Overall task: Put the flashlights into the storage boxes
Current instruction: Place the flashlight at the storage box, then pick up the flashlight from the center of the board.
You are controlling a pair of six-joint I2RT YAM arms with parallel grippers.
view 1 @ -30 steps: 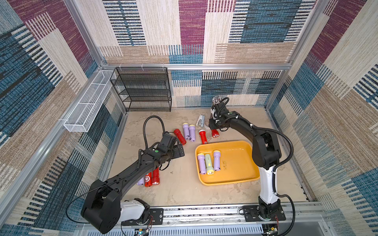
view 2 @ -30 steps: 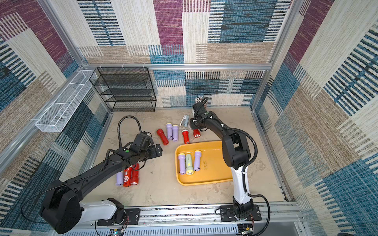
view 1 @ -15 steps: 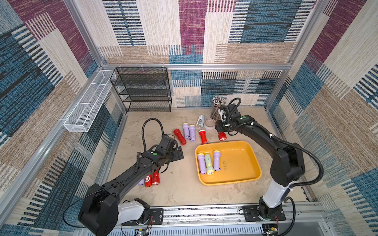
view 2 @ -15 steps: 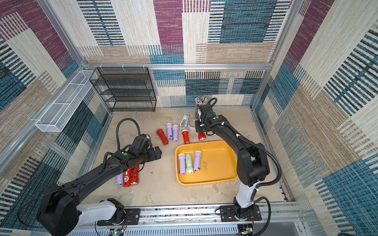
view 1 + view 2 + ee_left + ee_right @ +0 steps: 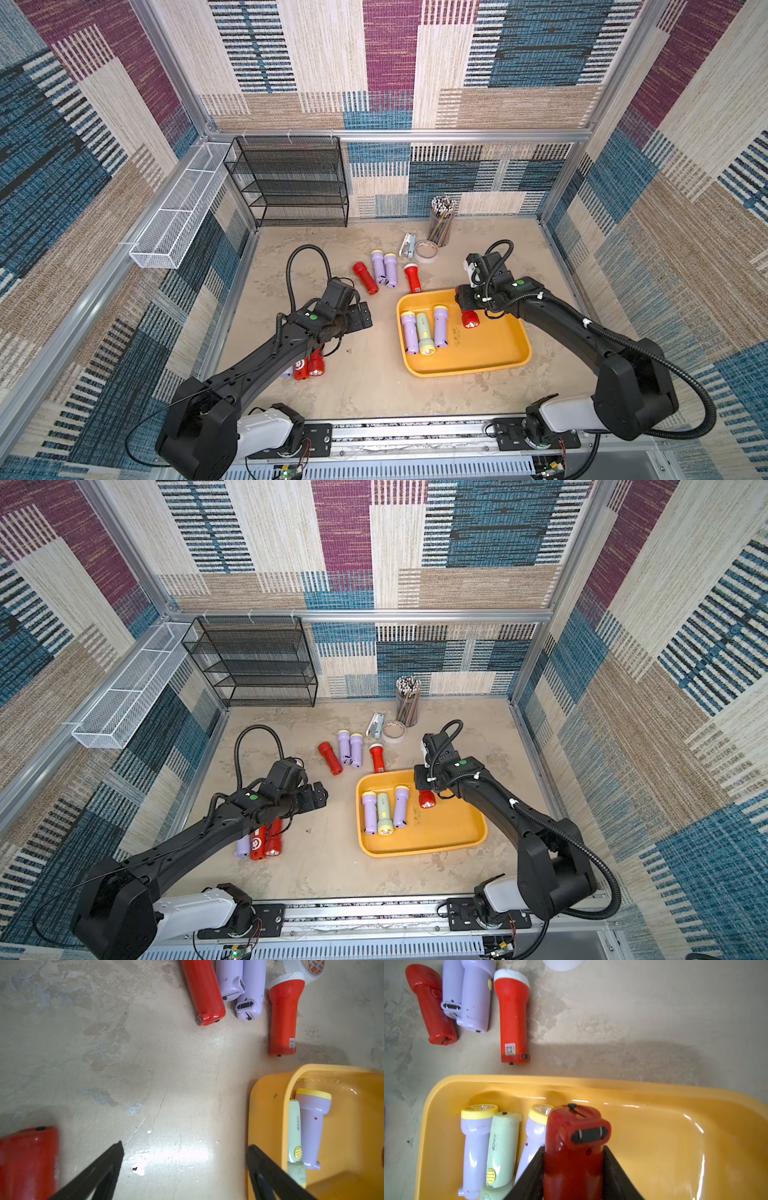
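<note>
Holding: right claw (image 5: 574, 1148) clamped on a glossy red flashlight (image 5: 577, 1126), over the inside of the orange tray (image 5: 490, 345) near its back rim; cannot tell if it touches the tray floor.
Left claw (image 5: 185, 1145): spread wide, empty, over bare worktop (image 5: 145, 1064) beside the tray.
In tray: two lilac flashlights (image 5: 408, 332) with yellow heads, pale green flashlight (image 5: 424, 337) between them, packed at one end, just beside the held one.
Loose: four flashlights (image 5: 390, 270) behind the tray; pile (image 5: 313, 368) partly hidden under the left arm.
Around: tape roll (image 5: 426, 251), pencil cup (image 5: 441, 220), black mesh rack (image 5: 291, 183), white wire basket (image 5: 174, 216).
Textures: smooth plastic; mottled beige worktop.
</note>
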